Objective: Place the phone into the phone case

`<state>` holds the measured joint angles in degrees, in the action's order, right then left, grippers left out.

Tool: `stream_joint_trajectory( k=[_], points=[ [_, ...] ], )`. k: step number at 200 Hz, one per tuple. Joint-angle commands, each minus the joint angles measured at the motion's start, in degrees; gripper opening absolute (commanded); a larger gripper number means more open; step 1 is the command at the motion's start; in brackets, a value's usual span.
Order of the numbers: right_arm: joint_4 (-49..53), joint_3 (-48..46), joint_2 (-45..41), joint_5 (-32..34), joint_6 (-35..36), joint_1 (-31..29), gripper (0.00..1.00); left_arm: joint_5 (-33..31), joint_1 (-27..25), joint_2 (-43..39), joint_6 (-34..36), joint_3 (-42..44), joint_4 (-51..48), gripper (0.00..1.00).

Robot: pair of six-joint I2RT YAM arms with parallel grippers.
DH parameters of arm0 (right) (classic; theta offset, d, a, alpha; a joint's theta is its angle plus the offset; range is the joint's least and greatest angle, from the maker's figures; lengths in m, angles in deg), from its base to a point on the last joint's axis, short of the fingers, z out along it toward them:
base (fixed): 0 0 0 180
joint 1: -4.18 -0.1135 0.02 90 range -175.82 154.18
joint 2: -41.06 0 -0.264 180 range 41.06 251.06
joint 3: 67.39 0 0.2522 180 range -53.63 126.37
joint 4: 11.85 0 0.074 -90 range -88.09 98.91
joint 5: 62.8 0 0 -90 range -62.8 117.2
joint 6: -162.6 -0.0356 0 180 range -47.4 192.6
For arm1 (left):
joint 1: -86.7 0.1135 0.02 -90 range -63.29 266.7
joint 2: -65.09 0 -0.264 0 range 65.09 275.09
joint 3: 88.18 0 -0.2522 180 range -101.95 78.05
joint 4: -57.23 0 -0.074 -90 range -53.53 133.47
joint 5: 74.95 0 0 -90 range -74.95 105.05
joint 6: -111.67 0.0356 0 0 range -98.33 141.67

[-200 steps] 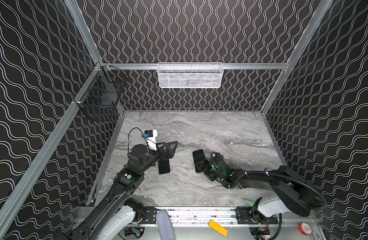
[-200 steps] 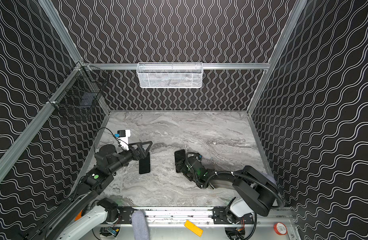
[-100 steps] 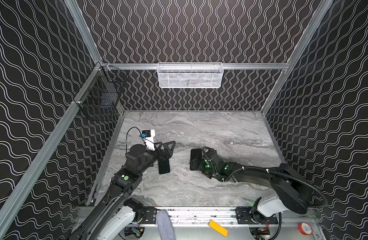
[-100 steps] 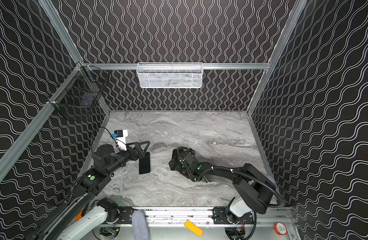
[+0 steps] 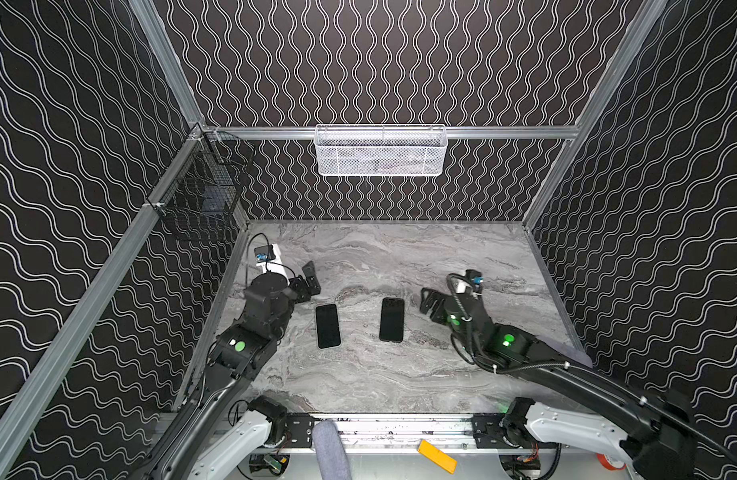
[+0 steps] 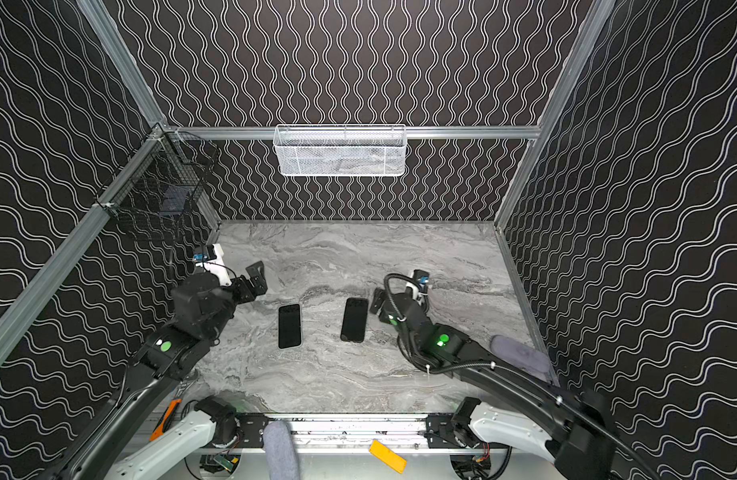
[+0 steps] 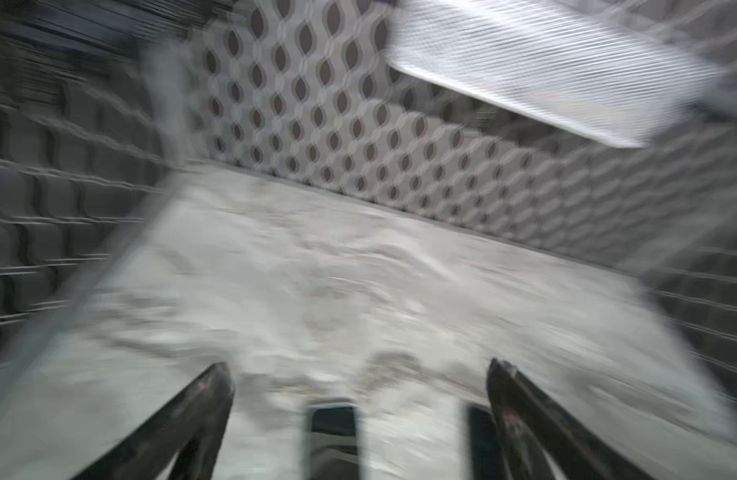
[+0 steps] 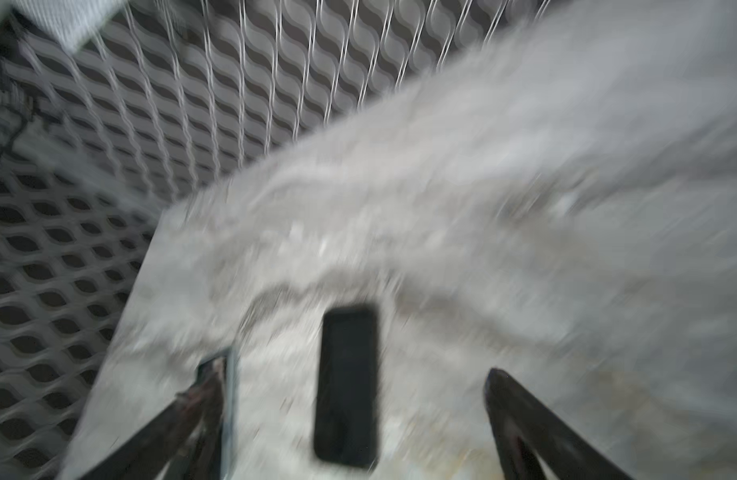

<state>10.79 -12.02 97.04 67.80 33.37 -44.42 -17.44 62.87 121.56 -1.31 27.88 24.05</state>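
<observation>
Grey marble table (image 5: 400,257), black wavy walls, white mesh basket (image 5: 381,151) on the far wall. Two dark flat slabs lay mid-table, side by side, apart, bare marble between them. Left one showed a paler rim in both wrist views, so I took it for the phone case (image 5: 328,326). Right one was plain glossy black, so I took it for the phone (image 5: 391,319). Not certain, as the wrist views were smeared.

Both long axes ran near-to-far, roughly parallel, with the phone right of the case. My right claw (image 5: 431,301) hung just right of the phone's far end, apart from it, jaws spread wide, nothing in them. My left claw (image 5: 306,284) sat far-left of the case's far end, also apart, jaws wide, empty. So the right claw was nearer the phone and the left claw nearer the case.

Both arms reached in high from the near rail, left claw pointing far-right, right claw pointing far-left. Judged: phone not yet in the case, and the next grab would go across the phone's short width.
</observation>
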Motion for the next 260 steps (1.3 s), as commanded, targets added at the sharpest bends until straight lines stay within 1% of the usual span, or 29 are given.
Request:
stream_joint_trajectory(
  k=[1,9,25,35,44,52,64,77,91,99,111,119,133,146,158,165,169,176,179,183,192,207,214,221,230,235,245,249,260],
  points=[
    [-12.5,-6.0,-5.6,14.6,18.8,4.5,0.99,-20.7,2.4,1.0,10.5,6.2,9.0,0.98],
    [-18.1,-9.8,-8.8,13.7,21.8,7.8,0.99,-20.5,4.2,-0.3,12.9,10.5,15.8,0.98],
    [-27.1,-17.4,-15.1,12.2,25.7,14.8,0.99,-17.6,8.6,-3.7,13.5,18.4,26.8,0.98],
    [-32.2,-21.8,-17.9,13.4,28.5,18.4,0.99,-14.5,11.4,-4.5,14.6,23.3,33.5,0.98],
    [-36.0,-25.4,-19.3,15.3,30.6,21.2,0.99,-11.0,14.2,-3.4,17.1,26.6,38.4,0.98],
    [-38.7,-27.9,-19.6,18.6,32.6,23.0,0.99,-9.1,16.2,-1.2,18.6,28.2,40.0,0.98],
    [-41.4,-30.7,-18.3,22.9,33.0,26.1,0.99,-10.1,17.7,1.9,17.1,29.1,37.9,0.99],
    [-42.7,-32.4,-15.7,24.2,32.6,27.9,0.99,-7.0,18.7,4.7,15.1,30.8,39.2,0.98],
    [-47.3,-34.2,-11.7,24.1,33.6,28.5,0.99,-3.8,19.8,8.5,15.2,32.7,45.5,0.99],
    [-52.9,-35.5,-9.2,23.5,35.4,28.6,0.99,-1.9,20.3,10.9,16.8,33.7,50.5,0.99],
    [-61.3,-37.2,-5.1,20.8,38.8,28.6,0.99,0.7,21.4,14.5,19.1,34.3,56.8,0.99],
    [-67.0,-38.1,-2.0,20.1,41.4,28.6,0.99,4.5,22.0,16.3,21.0,34.0,59.1,0.99],
    [-78.2,-39.7,3.9,18.7,46.0,28.9,0.99,12.0,22.8,19.9,23.2,35.7,69.5,0.99],
    [-88.8,-41.5,9.3,14.7,49.0,29.2,0.99,19.6,23.4,22.6,25.3,34.1,70.8,0.99],
    [-95.8,-42.1,13.9,11.6,50.0,29.4,0.99,24.0,23.6,23.8,26.3,31.2,65.8,0.99],
    [-98.9,-42.2,16.4,10.1,50.9,29.5,1.0,26.9,23.8,24.8,26.9,30.4,65.5,0.99],
    [-100.3,-42.1,17.7,9.7,51.3,29.6,0.99,27.8,23.9,25.2,27.1,30.1,65.5,0.98],
    [-102.7,-42.1,19.9,9.4,51.9,29.7,0.99,27.8,23.9,25.2,24.6,30.6,65.7,0.99],
    [-103.6,-41.9,20.9,9.4,52.2,29.7,1.0,27.6,24.0,25.2,23.2,31.5,68.7,0.99],
    [-104.6,-41.9,22.2,9.3,52.4,29.8,0.99,27.3,24.0,25.6,21.4,32.8,72.5,0.99],
    [-106.7,-41.6,24.9,8.8,52.5,30.1,0.99,28.1,23.9,27.1,22.3,35.5,79.7,0.99],
    [-107.5,-40.3,28.2,7.7,52.6,30.5,1.0,24.7,23.8,29.4,21.2,36.2,82.4,0.99],
    [-107.1,-39.6,28.8,6.1,52.4,30.6,1.0,23.6,23.9,30.9,20.6,36.2,84.0,0.99],
    [-105.5,-38.8,29.0,4.7,51.3,31.1,1.0,23.6,23.9,32.6,21.1,36.4,86.9,0.99],
    [-101.7,-37.4,28.6,1.6,49.1,32.5,0.99,27.1,23.8,34.6,22.4,36.4,87.6,0.99],
    [-98.9,-36.7,28.3,-1.0,48.1,33.7,1.0,28.0,23.8,36.4,22.9,36.4,89.7,0.99],
    [-92.2,-34.6,27.3,-6.0,45.3,36.8,1.0,27.1,23.8,40.5,22.6,37.2,96.8,0.99],
    [-89.4,-33.9,26.9,-8.0,44.0,38.1,0.99,27.0,23.8,40.3,22.5,37.1,95.6,0.99],
    [-83.4,-32.4,26.0,-13.7,40.4,42.1,1.0,26.6,23.7,37.3,22.4,34.6,86.2,0.99]
  ],
)
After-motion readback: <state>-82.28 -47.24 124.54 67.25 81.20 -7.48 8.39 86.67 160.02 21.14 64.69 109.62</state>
